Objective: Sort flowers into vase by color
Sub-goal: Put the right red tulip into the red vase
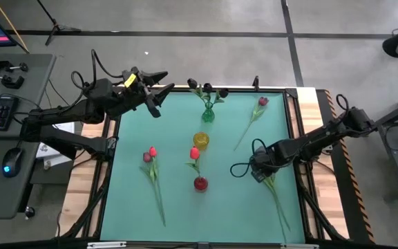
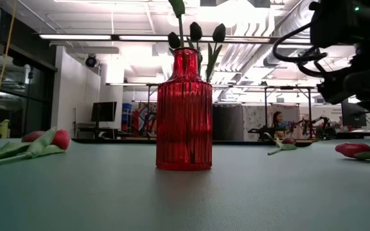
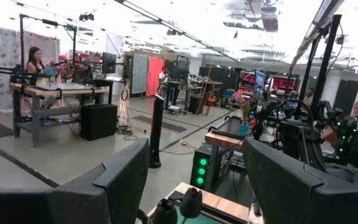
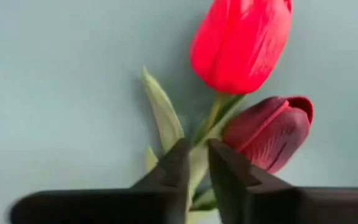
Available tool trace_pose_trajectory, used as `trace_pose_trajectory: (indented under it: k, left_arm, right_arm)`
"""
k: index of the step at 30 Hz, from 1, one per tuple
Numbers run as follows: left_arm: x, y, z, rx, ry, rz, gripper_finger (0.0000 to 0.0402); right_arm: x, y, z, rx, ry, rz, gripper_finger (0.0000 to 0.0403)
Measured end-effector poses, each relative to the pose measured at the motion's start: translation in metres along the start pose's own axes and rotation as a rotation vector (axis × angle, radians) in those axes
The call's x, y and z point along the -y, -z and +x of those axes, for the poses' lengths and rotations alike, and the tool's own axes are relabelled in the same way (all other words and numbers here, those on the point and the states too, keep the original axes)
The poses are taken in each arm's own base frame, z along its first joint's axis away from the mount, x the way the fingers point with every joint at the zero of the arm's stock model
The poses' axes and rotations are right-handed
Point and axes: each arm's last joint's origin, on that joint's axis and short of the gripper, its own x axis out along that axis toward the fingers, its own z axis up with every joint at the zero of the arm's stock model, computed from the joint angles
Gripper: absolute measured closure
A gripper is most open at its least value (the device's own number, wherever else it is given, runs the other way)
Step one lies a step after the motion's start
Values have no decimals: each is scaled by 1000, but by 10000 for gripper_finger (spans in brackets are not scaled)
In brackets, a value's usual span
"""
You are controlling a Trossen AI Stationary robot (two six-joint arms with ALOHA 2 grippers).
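Three vases stand in a row down the mat's middle: green holding near-black tulips, yellow, and red with a bright red tulip. My right gripper is low over a pair lying on the mat's right side, a bright red tulip and a crimson one. Two more tulips lie on the left, and one lies at the far right. My left gripper hangs open and raised near the far left corner. My right gripper is just starting to open over the bright red tulip's green stem, just below the head. It comes from above, pointing down, with the fingers across the stem. The tulip still lies flat on the mat beside the crimson one.
The mat's raised rim and wooden table edge run close to the right arm. Open mat lies between the red vase and the right-hand flowers. People and workbenches show in the room beyond.
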Motion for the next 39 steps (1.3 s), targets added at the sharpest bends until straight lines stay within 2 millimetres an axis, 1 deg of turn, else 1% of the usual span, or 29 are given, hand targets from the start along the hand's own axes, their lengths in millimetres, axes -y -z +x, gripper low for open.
trace_pose_trajectory:
  k: [4,8,11,13,17,25,30,35,39]
  left_arm:
    - [0,0,0,0,0,1,154]
    - [0,0,0,0,0,1,154]
    - [0,0,0,0,0,1,154]
    - [0,0,0,0,0,1,154]
    - [0,0,0,0,0,1,154]
    - [0,0,0,0,-1,26,154]
    - [0,0,0,0,-1,26,154]
    - [0,0,0,0,-1,26,154]
    - [0,0,0,0,-1,26,154]
  right_arm:
    - [-2,-5,-1,-4,-41,41,262]
    - [-2,-9,-8,-7,-24,33,176]
    - [4,-13,-10,-8,26,77,134]
    - [4,-17,-11,-1,18,74,122]
    - [5,-23,-12,12,-3,56,119]
    - [12,-32,-9,52,52,87,153]
    - [11,-35,-2,32,84,82,172]
    - [9,-36,8,-27,117,66,190]
    - [8,-37,10,-35,116,67,203]
